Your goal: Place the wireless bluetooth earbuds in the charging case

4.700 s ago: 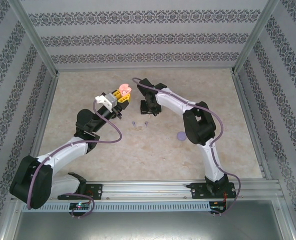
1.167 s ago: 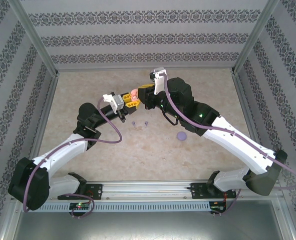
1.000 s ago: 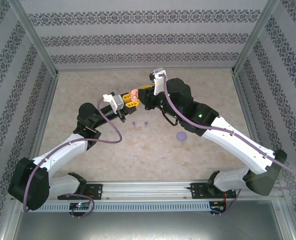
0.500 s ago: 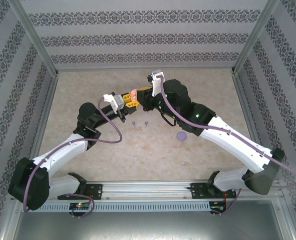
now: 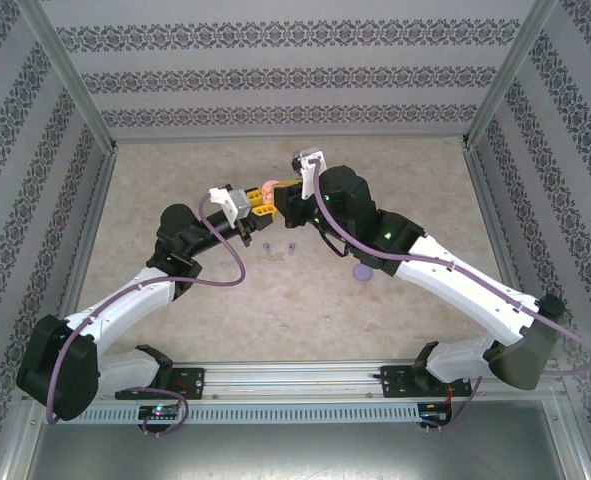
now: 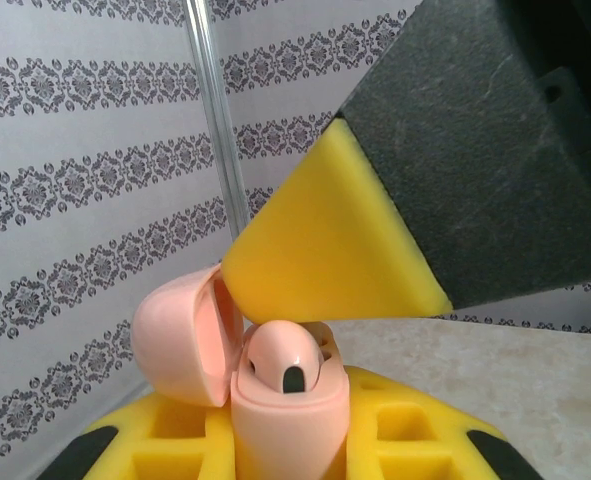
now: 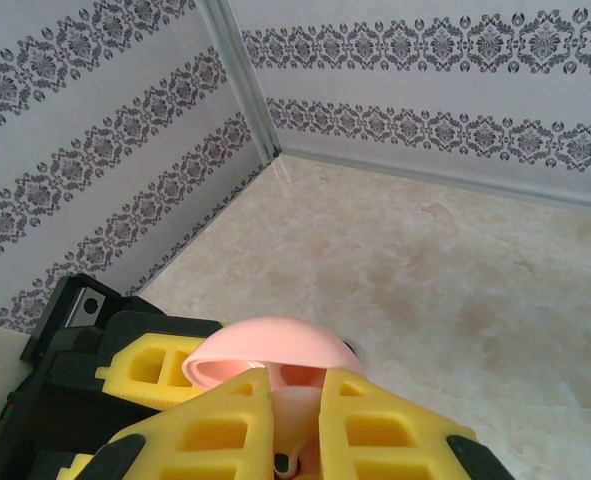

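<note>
The charging case (image 6: 287, 425) and earbud (image 6: 281, 358) are smooth glossy pink plastic; the left gripper (image 6: 290, 455) below the case is matt yellow.

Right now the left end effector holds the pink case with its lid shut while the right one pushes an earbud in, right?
No, the lid is open, tipped back off the pink case; the left wrist view shows it. The left end effector does hold it, and the right end effector has its fingertips by a pale earbud that sits in it.
</note>
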Motion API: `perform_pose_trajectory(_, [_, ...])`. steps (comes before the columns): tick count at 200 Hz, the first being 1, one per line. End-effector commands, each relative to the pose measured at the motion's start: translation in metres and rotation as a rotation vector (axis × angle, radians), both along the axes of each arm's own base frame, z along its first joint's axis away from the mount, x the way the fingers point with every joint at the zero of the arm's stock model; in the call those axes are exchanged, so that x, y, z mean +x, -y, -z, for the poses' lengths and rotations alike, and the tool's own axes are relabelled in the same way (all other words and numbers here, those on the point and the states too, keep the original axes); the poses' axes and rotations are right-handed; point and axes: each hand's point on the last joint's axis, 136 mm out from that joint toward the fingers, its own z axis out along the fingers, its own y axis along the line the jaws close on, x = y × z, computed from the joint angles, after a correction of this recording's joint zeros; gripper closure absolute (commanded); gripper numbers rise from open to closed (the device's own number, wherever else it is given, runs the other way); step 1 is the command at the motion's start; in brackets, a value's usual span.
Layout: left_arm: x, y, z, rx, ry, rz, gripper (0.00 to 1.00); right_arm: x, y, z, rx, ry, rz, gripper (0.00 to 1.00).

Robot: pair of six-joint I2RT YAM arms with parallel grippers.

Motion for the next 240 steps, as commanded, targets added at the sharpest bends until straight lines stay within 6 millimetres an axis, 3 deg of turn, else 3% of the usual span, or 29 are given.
perform_pose_trajectory(1, [-0.015,-0.002,-0.042,-0.054,0.152,0.007,1.0,-0.014,-0.008,0.029,-0.081,-0.04,-0.076,0.87])
perform_pose_trajectory(29, [-0.012,-0.002,-0.04,-0.048,0.141,-0.003,1.0,-0.015,-0.009,0.026,-0.073,-0.05,-0.078,0.83])
perform_pose_trajectory(41, [-0.012,-0.001,-0.039,-0.048,0.136,0.0,1.0,-0.011,-0.006,0.018,-0.052,-0.044,-0.049,0.74])
perform_pose_trajectory(76, [-0.01,0.0,-0.031,-0.039,0.118,0.0,1.0,-0.004,0.009,-0.035,0.068,0.008,0.006,0.46])
perform_pose_trajectory(100, [-0.008,0.0,-0.026,-0.039,0.104,-0.002,1.0,-0.006,0.024,-0.072,0.157,0.048,0.022,0.38])
perform_pose_trajectory(113, [-0.008,0.001,-0.023,-0.038,0.095,0.001,1.0,-0.003,0.03,-0.082,0.183,0.035,0.02,0.37])
perform_pose_trajectory(135, [-0.009,0.003,-0.02,-0.033,0.078,0.02,1.0,0.014,0.039,-0.078,0.192,-0.046,0.047,0.43])
perform_pose_trajectory(151, [-0.01,0.006,-0.015,-0.013,0.055,0.041,1.0,0.029,0.038,-0.066,0.189,-0.144,0.038,0.58])
perform_pose_trajectory(167, [-0.011,0.008,-0.01,0.001,0.041,0.053,1.0,0.044,0.032,-0.052,0.162,-0.221,0.025,0.73])
perform_pose_trajectory(193, [-0.012,0.01,-0.007,0.014,0.03,0.062,1.0,0.058,0.008,-0.03,0.12,-0.313,-0.037,0.86])
perform_pose_trajectory(220, [-0.009,0.011,-0.007,0.011,0.018,0.055,1.0,0.056,-0.013,-0.007,0.068,-0.383,-0.101,0.92])
perform_pose_trajectory(240, [-0.004,0.011,-0.007,0.005,0.008,0.034,1.0,0.036,-0.018,0.005,0.016,-0.399,-0.135,0.95])
